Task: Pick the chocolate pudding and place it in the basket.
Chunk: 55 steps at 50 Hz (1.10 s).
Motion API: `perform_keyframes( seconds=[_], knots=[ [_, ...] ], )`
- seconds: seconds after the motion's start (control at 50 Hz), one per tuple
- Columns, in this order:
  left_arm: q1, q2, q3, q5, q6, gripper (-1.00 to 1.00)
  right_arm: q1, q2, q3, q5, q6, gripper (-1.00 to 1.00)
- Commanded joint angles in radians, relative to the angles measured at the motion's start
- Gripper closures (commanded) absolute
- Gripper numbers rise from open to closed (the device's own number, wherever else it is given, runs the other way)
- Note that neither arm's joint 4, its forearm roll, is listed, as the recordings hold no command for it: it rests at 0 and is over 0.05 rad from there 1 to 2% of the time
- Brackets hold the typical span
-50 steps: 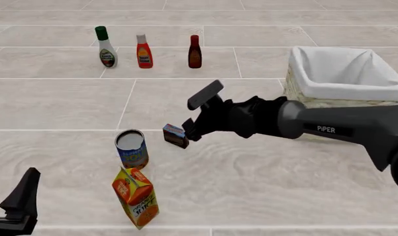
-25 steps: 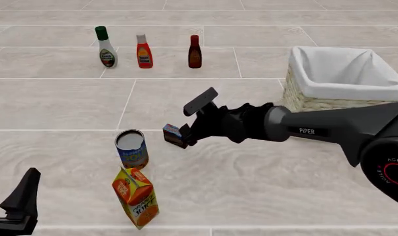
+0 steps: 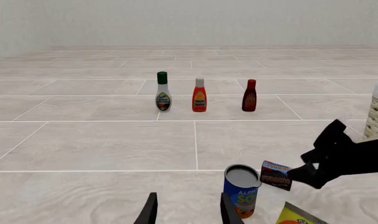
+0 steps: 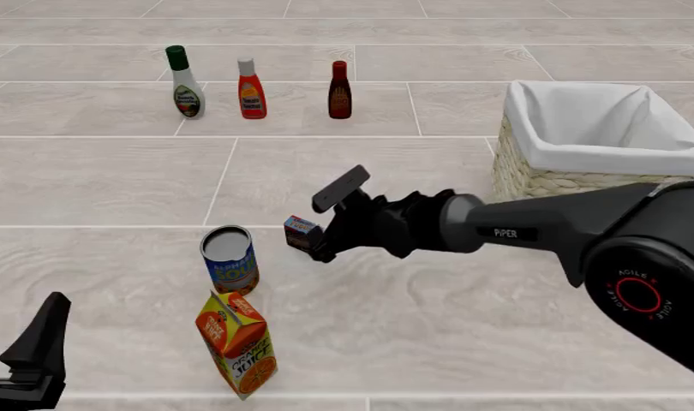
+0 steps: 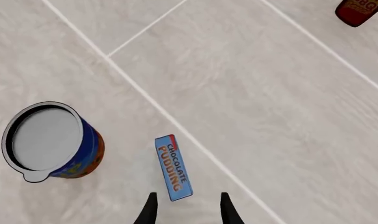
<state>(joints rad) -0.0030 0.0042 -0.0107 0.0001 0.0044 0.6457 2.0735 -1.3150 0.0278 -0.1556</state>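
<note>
The right tool [image 5: 184,207] is held spread just short of the chocolate pudding [image 5: 173,167] (not gripped); the left tool [image 3: 185,208] is likewise spread, idle.

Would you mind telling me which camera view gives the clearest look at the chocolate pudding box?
The right wrist view: the chocolate pudding lies unobstructed just ahead of the open right gripper, its blue label readable. The front view shows it small and partly behind that gripper. The left wrist view shows it side-on beside the can.
</note>
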Motion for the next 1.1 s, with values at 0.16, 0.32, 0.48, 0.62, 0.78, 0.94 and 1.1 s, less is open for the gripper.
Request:
perform_keyframes(
  seconds=[0.16, 0.32, 0.48, 0.62, 0.78, 0.94, 1.1],
  knots=[
    [0.0, -0.003, 0.0, 0.002, 0.0, -1.0, 0.004, 0.044, -0.03, -0.002, 0.015, -1.0],
    [0.0, -0.003, 0.0, 0.002, 0.0, -1.0, 0.006, 0.064, -0.045, -0.002, 0.02, -1.0],
    [0.0, -0.003, -0.006, 0.007, 0.0, -1.0, 0.004, 0.079, -0.061, 0.002, 0.021, -1.0],
    [-0.001, -0.003, -0.005, 0.003, 0.001, -1.0, 0.007, 0.09, -0.072, 0.021, 0.032, -1.0],
    [0.0, -0.003, -0.004, 0.004, 0.0, -1.0, 0.005, 0.112, -0.096, 0.05, 0.024, -1.0],
    [-0.001, -0.004, -0.005, -0.001, 0.003, -1.0, 0.002, 0.131, -0.115, 0.067, 0.016, -1.0],
    [-0.001, -0.004, -0.005, 0.004, 0.001, -1.0, 0.007, 0.14, -0.115, 0.064, 0.013, 1.0]
  ],
)
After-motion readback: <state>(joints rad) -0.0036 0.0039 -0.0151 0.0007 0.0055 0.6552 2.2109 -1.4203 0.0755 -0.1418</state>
